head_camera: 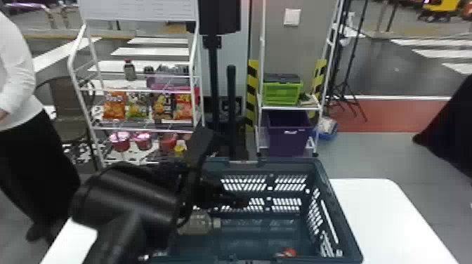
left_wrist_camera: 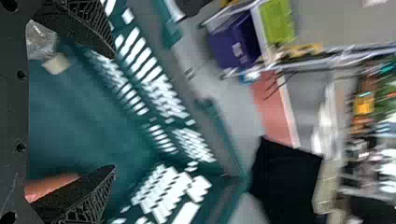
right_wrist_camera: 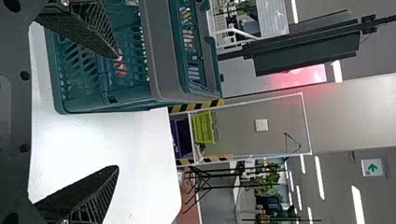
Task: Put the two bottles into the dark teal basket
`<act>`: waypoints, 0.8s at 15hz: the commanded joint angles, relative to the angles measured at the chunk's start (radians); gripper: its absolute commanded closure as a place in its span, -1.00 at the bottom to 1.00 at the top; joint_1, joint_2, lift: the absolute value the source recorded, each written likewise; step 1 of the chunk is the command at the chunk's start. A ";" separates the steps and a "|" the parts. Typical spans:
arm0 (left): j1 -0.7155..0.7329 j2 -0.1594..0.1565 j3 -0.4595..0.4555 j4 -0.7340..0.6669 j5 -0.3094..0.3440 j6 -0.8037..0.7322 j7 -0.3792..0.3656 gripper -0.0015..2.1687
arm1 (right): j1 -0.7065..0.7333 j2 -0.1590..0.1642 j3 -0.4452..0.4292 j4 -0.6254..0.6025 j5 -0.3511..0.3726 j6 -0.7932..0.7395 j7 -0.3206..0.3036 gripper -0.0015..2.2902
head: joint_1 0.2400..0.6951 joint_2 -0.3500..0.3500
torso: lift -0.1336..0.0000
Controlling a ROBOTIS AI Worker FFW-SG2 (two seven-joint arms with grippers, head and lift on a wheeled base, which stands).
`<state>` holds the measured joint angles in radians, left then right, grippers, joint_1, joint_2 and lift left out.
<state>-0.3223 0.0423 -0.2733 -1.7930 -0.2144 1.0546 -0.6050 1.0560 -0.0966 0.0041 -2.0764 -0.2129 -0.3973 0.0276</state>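
Looks like the release / back-out step to me. Clear bottle [head_camera: 198, 224] is lying on its side on the floor of the dark teal basket [head_camera: 339, 210], left part, cap [head_camera: 216, 223] pointing right; its body is partly hidden behind the left arm [head_camera: 137, 200]. There's also a red-orange item [head_camera: 289, 251] down at the basket's near side, right of the bottle. Probably bottle no. 2, but the near rim cuts it off in the head view and a finger covers part of it in the left wrist view, so can't confirm. Left gripper [left_wrist_camera: 115, 112] is reaching in over the basket from the left, fingers spread wide, nothing between them. Right gripper [right_wrist_camera: 117, 113] is off the basket's right side, above the white table [head_camera: 386, 217], fingers also apart and empty. If the red-orange item is the second bottle, the placing is done and all that's left is getting the left arm out: straight up first, clear the rim, then away to the left, fingers kept apart so they don't drag anything. Watch for a fingertip catching in the slotted far wall, or a knock on the rim that shoves the whole basket. Bottle would likely roll if nudged. Worth a look at that red-orange item once the arm is clear, before calling it complete.
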 commanded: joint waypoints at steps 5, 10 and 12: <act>0.348 0.028 0.270 -0.473 0.237 -0.015 0.220 -0.92 | 0.035 0.000 0.007 -0.044 0.004 -0.036 0.026 -0.97 | 0.14 0.00 | 1.00; 0.821 0.008 0.513 -0.721 0.375 -0.340 0.324 -0.90 | 0.075 0.000 -0.003 -0.079 0.006 -0.113 0.060 -0.97 | 0.14 0.00 | 1.00; 1.006 -0.032 0.556 -0.701 0.397 -0.715 0.329 -0.88 | 0.084 -0.002 -0.004 -0.079 0.006 -0.149 0.064 -0.97 | 0.14 0.00 | 1.00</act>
<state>0.5409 0.0431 0.2430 -2.5050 0.1616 0.6211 -0.2778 1.1328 -0.0966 0.0021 -2.1552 -0.2074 -0.5199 0.0902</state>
